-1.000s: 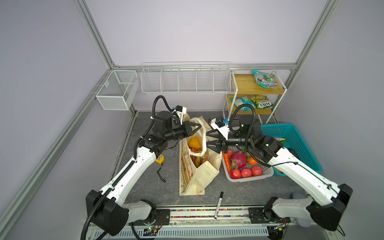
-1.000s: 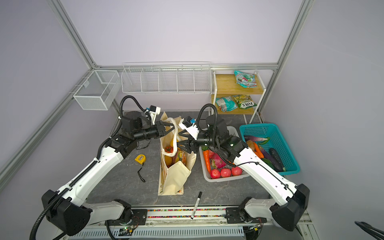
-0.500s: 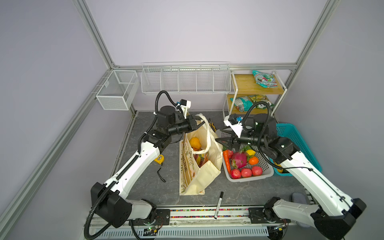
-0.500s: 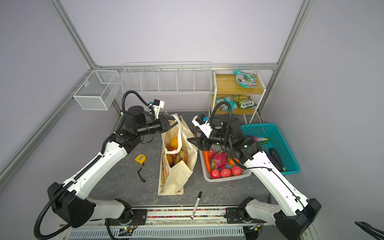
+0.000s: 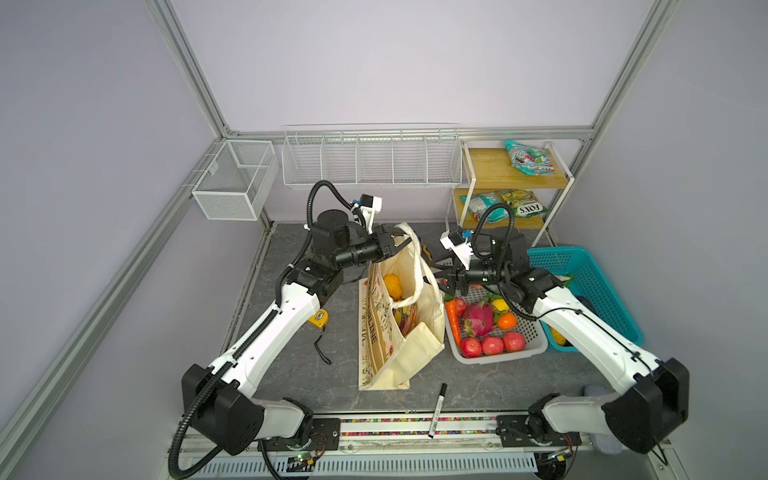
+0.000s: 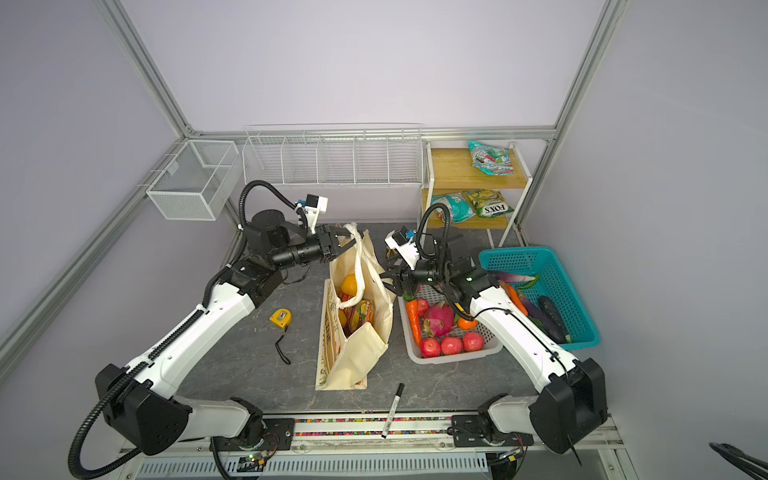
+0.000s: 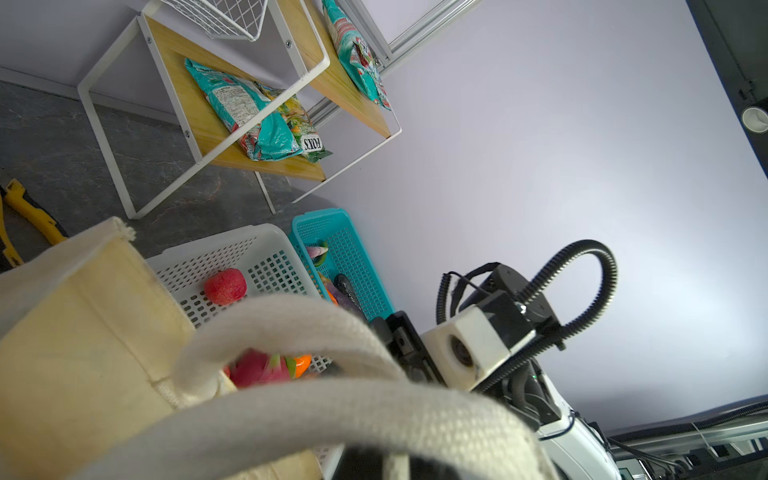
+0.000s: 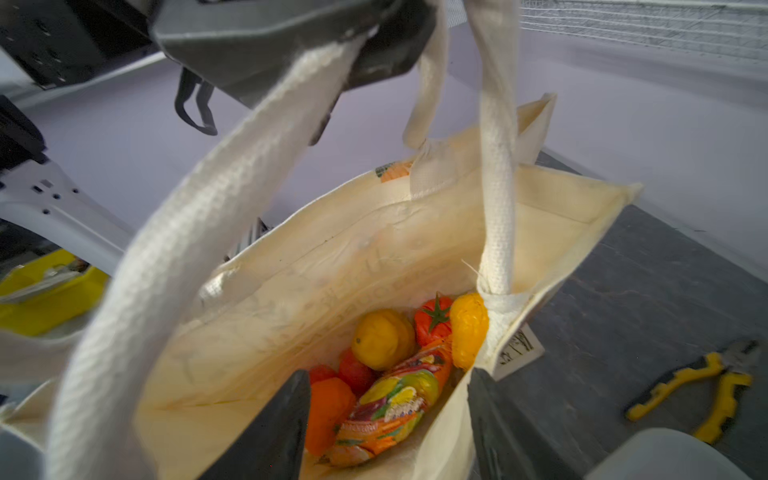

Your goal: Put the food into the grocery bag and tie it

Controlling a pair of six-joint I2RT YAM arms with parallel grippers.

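The grocery bag stands open on the dark table. My left gripper is shut on one white rope handle and holds it up above the far end of the bag; a second handle rises beside it. The food lies inside: a tomato, a yellow pear, an orange and the snack packet. My right gripper is open at the bag's right rim, holding nothing.
The white perforated basket with toy produce sits right of the bag, the teal basket beyond it. A yellow tape measure lies left of the bag, a pen in front, pliers behind. A shelf stands at back right.
My left gripper has moved up and to the right with the handle, pulling the bag's mouth taller. My right gripper has drawn back slightly to the right and stayed open.
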